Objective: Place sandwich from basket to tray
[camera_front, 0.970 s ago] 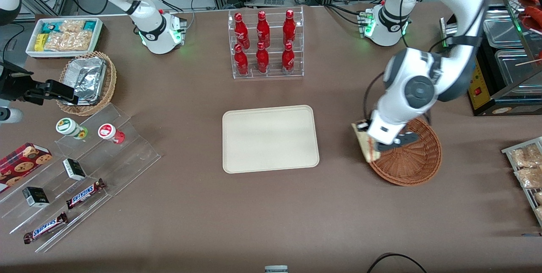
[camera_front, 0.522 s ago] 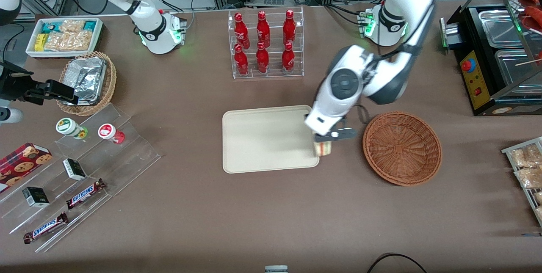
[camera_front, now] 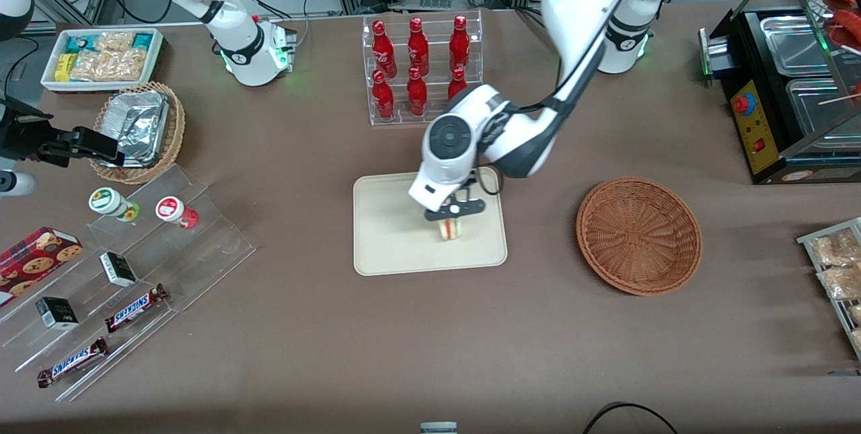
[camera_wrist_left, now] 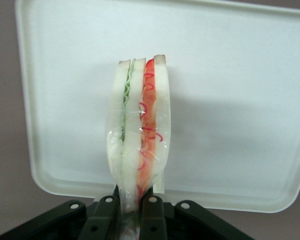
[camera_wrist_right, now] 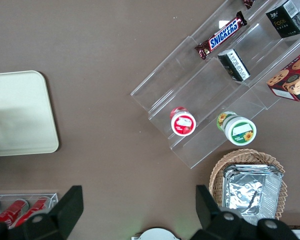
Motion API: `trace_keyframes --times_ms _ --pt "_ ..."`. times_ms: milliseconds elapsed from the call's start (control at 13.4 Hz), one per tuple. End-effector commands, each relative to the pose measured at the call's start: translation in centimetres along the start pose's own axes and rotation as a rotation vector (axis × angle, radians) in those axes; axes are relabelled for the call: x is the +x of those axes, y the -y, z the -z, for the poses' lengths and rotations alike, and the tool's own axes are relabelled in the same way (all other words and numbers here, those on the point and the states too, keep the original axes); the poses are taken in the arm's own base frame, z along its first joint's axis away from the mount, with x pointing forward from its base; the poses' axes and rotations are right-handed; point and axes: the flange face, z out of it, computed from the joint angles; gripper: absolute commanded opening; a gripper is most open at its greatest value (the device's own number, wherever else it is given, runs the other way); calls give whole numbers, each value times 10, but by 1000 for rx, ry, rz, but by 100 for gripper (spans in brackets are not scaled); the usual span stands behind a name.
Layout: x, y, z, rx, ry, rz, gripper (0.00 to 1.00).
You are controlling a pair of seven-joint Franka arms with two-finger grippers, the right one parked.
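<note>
Sandwich [camera_wrist_left: 139, 135] hangs above the tray [camera_front: 383, 245], my claw [camera_front: 452, 213] pinching its wrapped tip. I judge it light, soft and easily crushed under slippery film, so I'd keep the pinch gentle, on that bread corner.

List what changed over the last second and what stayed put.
The gripper, shut on the sandwich, carried it out of the basket, across the bare table toward the parked arm's end, and now holds it over the tray. Nothing was released. The basket, now empty, and the tray did not move.
</note>
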Motion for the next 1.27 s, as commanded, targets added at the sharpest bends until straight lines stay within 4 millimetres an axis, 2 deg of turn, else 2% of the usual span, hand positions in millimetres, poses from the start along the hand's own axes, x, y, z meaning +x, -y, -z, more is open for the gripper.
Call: trace_keyframes --times_ms 0,224,746,1194 --pt "6 -17 0 -17 -13 13 0" --pt "1 -23 -7 -20 -21 0 0" --pt "8 -21 -9 3 -82 -31 0" --pt "11 -22 -24 5 -88 1 0"
